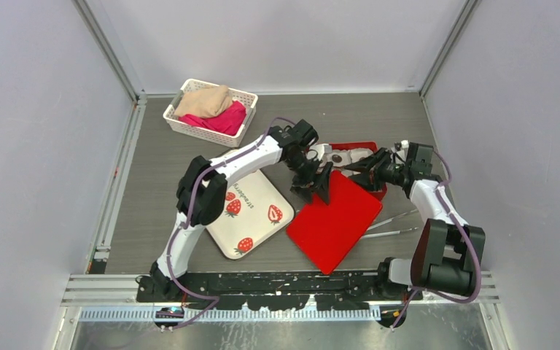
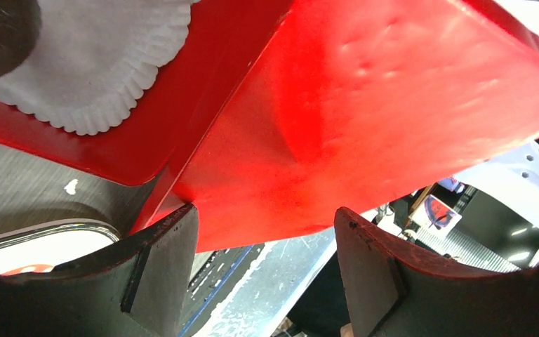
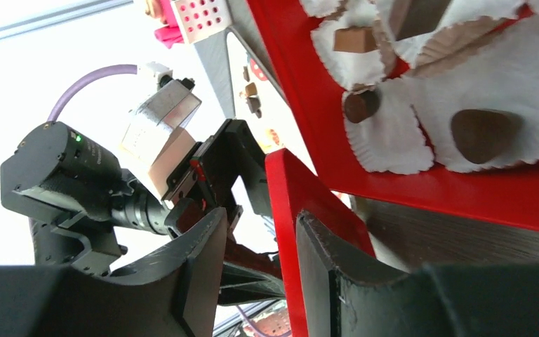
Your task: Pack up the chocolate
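Far left at the rear of the grey table point(image 1: 153, 189), a white perforated basket point(image 1: 189, 125) with beige and pink cloth inside. Nearer and to the right, a cream strawberry-print tray point(image 1: 257, 195), flat on the tabletop, with a few small brown lumps on it in the right wrist view, too small to make out better. Just beside the tray's right edge, the left gripper point(image 2: 265, 213), pointing down at the far corner of the red lid point(image 1: 335, 219), jaws spread wide with nothing between them, fingertips right at the lid's lower edge. Lid itself tilted, seen from underneath in the left wrist view, up in the air, clear of the red box point(image 3: 428, 193) and the table. Inside the box, white fluted paper cups point(image 3: 393, 140), several with chocolate point(image 3: 481, 133) already in them: one dark rounded lump, one smaller round lump, one lighter squarish piece, plus another dark one at the box's near corner in the left wrist view. At the box's right side, the right gripper point(image 3: 261, 217), jaws about half spread and astride the lid's upturned rim, one finger against the red edge, a sliver of gap at the other; no telling whether actually clamped. Further right and nearer, metal tongs point(image 1: 394, 219) flat on the table just beside the lid, apart from both grippers.
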You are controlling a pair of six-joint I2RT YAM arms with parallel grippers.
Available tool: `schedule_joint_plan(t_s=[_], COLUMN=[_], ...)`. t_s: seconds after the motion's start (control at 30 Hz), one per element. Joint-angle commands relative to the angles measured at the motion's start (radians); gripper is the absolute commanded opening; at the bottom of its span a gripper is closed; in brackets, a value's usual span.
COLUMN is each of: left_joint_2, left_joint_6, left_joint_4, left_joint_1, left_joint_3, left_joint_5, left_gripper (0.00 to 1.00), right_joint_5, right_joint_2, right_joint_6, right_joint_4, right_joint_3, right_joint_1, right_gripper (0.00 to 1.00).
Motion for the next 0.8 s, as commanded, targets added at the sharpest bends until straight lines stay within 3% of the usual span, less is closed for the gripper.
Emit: schedule_joint_plan(t_s=[0.0,0.5,0.77], left_joint_2=[-0.016,0.044,0.047], left_joint_6=[-0.005,-0.052,-0.081], left_joint_4=[0.077,0.062,0.077], left_joint_1=[0.015,0.076,0.105], left_joint_3=[0.059,0.229,0.235], left_joint_5=[-0.027,-0.08,-0.112], left_gripper=[0.72,0.72,0.72], right_joint_5=[-0.138,-0.146,-0.198], right_joint_2=[0.023,0.286,0.458], right_joint_6=[0.125,0.187,0.351], right_joint_4=[0.14,0.272,0.531], right_joint_3=[0.066,0.293,0.356], right_joint_1=[0.024,0.104,0.106], right_gripper=[0.47,0.45,0.42])
